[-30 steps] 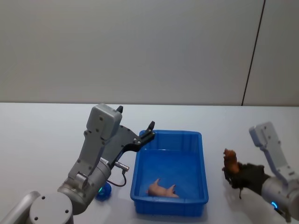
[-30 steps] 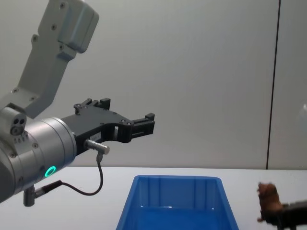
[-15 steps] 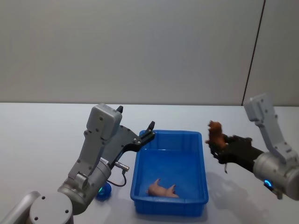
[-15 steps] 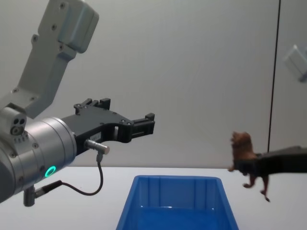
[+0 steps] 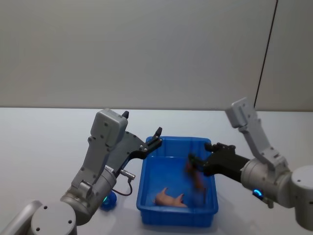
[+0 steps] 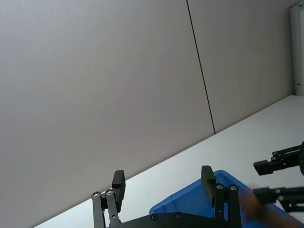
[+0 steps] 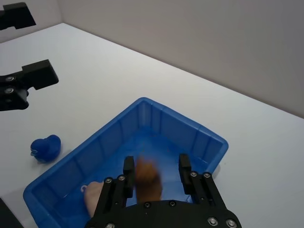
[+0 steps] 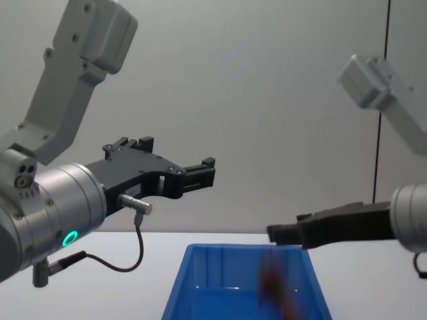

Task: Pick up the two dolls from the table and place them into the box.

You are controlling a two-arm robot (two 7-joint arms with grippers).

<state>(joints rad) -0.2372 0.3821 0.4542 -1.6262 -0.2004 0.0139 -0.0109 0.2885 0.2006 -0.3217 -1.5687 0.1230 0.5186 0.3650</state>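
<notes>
Trouble could come from the blue doll [image 5: 108, 200], which lies on the counter [image 5: 39, 147] near the left wall of the box [image 5: 176, 216], tucked under the left arm. Reaching for it there may shove the box. The left claw [image 6: 163, 176] hangs open over the left rim. A moment ago the right claw [image 7: 156, 164] gripped the brown doll [image 5: 197, 178] beside the box. Now it is spread empty above it, and the doll drops inside as a blur.

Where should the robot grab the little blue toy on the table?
Probably its rounded body, pinched across the middle from straight above. The blue doll sits low on the table, so fingers can close on its sides only from overhead. It lies on the left gripper side of the box.
</notes>
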